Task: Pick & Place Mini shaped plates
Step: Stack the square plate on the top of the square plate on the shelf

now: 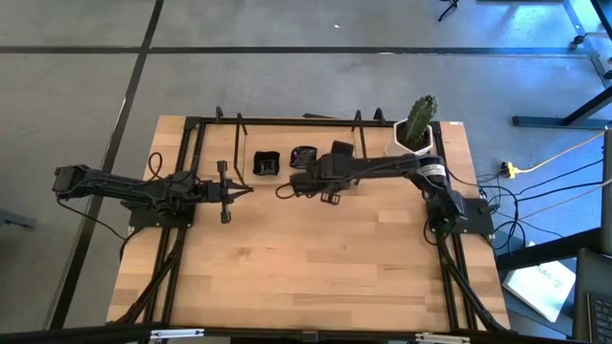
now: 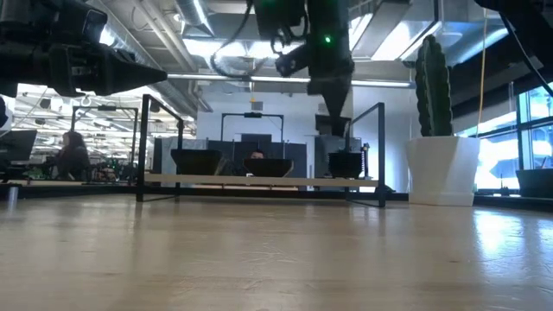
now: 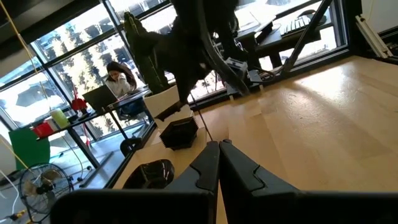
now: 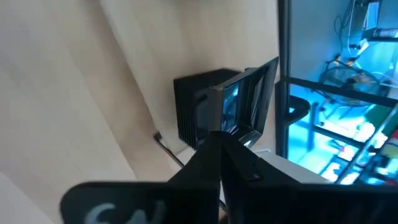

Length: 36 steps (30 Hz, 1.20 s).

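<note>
Three small glossy black dishes sit in a row by the table's far edge inside a black frame: left dish [image 1: 266, 162] [image 2: 197, 161], middle dish [image 1: 304, 156] [image 2: 268, 166], right dish [image 1: 342, 150] [image 2: 346, 162]. My right gripper [image 1: 330, 196] [image 2: 335, 125] [image 4: 221, 138] is shut. It hangs well above the table, just on the near side of the right dish, pointing down and toward a square ribbed dish [image 4: 202, 112]. My left gripper [image 1: 247, 191] [image 3: 217, 144] is shut and empty. It is held level above the table on the near side of the left dish, pointing toward the table's right. Its wrist view shows a rounded dish [image 3: 152, 173] and a ribbed dish [image 3: 180, 132].
A white pot with a green cactus [image 1: 417, 129] [image 2: 441, 164] stands at the far right corner. The black metal frame [image 1: 287, 121] [image 2: 259, 180] runs along the far edge and down both sides. Bare wood [image 1: 306, 258] fills the near half. People sit at desks in the room beyond.
</note>
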Available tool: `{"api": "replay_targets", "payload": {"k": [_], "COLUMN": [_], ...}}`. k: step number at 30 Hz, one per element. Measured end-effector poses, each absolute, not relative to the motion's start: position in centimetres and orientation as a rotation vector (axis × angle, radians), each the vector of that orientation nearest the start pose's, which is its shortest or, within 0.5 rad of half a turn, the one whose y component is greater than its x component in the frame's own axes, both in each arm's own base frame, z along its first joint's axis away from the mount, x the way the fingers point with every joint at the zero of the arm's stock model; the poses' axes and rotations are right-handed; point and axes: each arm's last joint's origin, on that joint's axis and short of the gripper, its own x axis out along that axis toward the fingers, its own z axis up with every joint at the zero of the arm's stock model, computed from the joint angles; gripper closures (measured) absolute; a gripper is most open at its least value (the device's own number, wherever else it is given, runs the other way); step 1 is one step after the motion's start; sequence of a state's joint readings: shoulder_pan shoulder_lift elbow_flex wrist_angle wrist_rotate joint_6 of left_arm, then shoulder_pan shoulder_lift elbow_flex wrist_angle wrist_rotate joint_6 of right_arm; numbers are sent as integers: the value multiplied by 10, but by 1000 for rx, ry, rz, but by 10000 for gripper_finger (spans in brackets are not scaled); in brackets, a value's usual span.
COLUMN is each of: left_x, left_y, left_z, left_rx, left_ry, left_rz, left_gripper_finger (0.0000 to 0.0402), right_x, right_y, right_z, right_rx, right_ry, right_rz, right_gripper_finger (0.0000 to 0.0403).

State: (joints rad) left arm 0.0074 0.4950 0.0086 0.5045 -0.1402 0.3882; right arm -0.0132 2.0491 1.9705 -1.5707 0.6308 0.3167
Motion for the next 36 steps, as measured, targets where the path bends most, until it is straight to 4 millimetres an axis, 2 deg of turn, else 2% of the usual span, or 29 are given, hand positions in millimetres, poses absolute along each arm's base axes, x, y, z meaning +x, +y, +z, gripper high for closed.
{"api": "replay_targets", "payload": {"k": [7,11,21,31,36], "left_x": [129,129,128,128,128], "left_y": [5,5,7,7,7], "left_z": [169,169,169,169,169], "left_rx": [386,387,385,385,385], "left_ry": [11,11,21,21,21], "left_rz": [150,150,201,201,201], "left_gripper_finger": [395,397,396,394,397], "right_x": [375,372,375,379,379], "right_y": [-31,-33,-36,-46,-48], "right_z": [261,253,250,247,247], "right_rx": [-349,-412,-407,-266,-259], "right_ry": [1617,1636,1632,1600,1600], "right_rz": [-692,-727,-694,-670,-677], "right_gripper_finger": [402,402,403,403,402]}}
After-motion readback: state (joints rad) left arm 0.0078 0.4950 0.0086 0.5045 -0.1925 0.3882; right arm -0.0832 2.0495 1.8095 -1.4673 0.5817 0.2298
